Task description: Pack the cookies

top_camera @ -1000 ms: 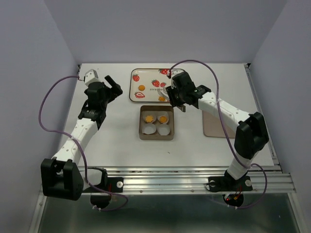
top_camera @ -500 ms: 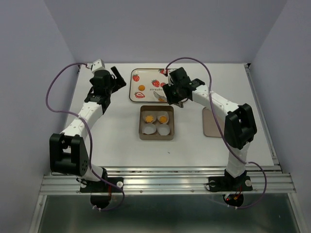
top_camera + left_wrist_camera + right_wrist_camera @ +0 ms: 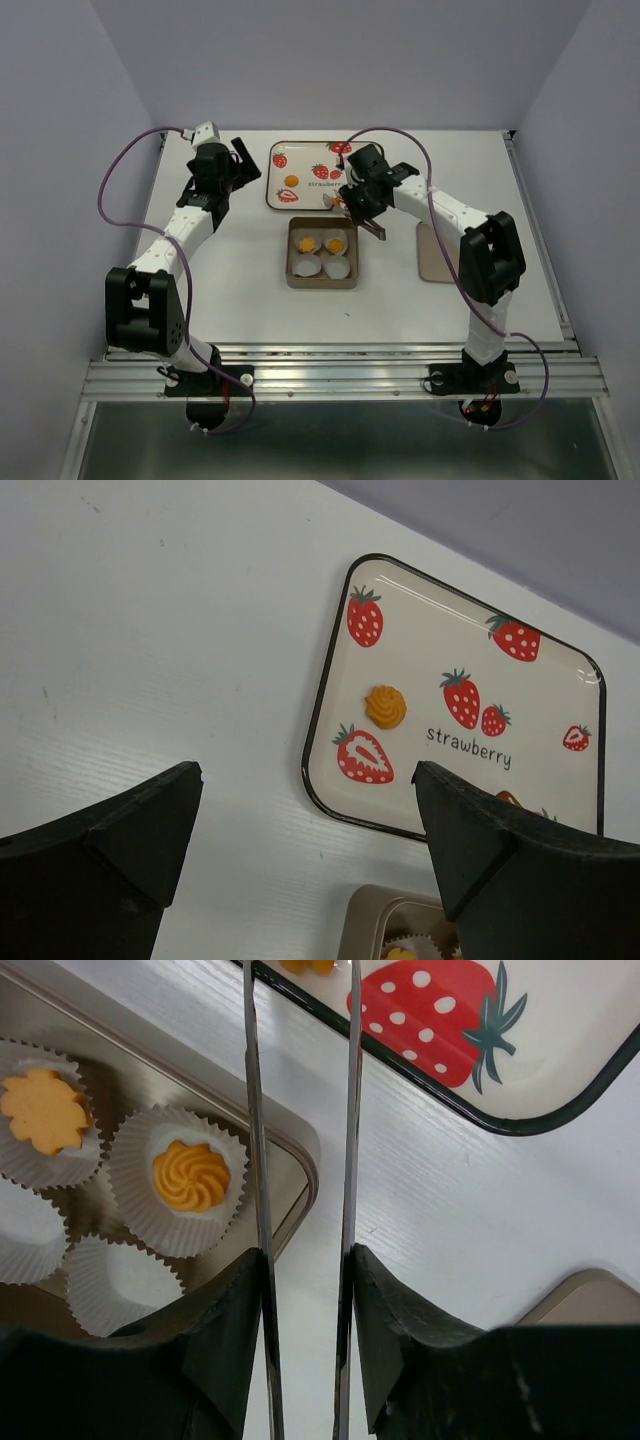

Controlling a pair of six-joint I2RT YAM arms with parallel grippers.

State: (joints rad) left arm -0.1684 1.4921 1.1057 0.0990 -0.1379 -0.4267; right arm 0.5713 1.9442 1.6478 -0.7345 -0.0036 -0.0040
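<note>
Across the white surface (image 3: 230, 270) from my seat at the far end of the link, I see the brown square tin (image 3: 322, 284) at the middle, with four white paper cups (image 3: 338, 268) inside it. The two cups on its 12 o'clock side each carry one of the cookies (image 3: 306, 243). At 12 o'clock from the tin lies the strawberry tray (image 3: 303, 158), and a third cookie (image 3: 291, 180) sits on it toward 9 o'clock, between two printed berries. The fourth cookie (image 3: 298, 965) lies at the tray's 6 o'clock edge, cut off at the top of my right wrist view. My right gripper (image 3: 305, 1255) is narrowed onto a pair of metal tweezers (image 3: 350, 1110), its black fingers pressing the outer faces of the two blades. The blades run apart over the strip of surface between tin and tray and reach the fourth cookie; I cannot tell whether they pinch it. My left gripper (image 3: 243, 160) hangs at 9 o'clock of the tray, jaws spread wide and holding nothing. A flat brown panel (image 3: 435, 262) lies at 3 o'clock of the tin, partly under my right arm.
</note>
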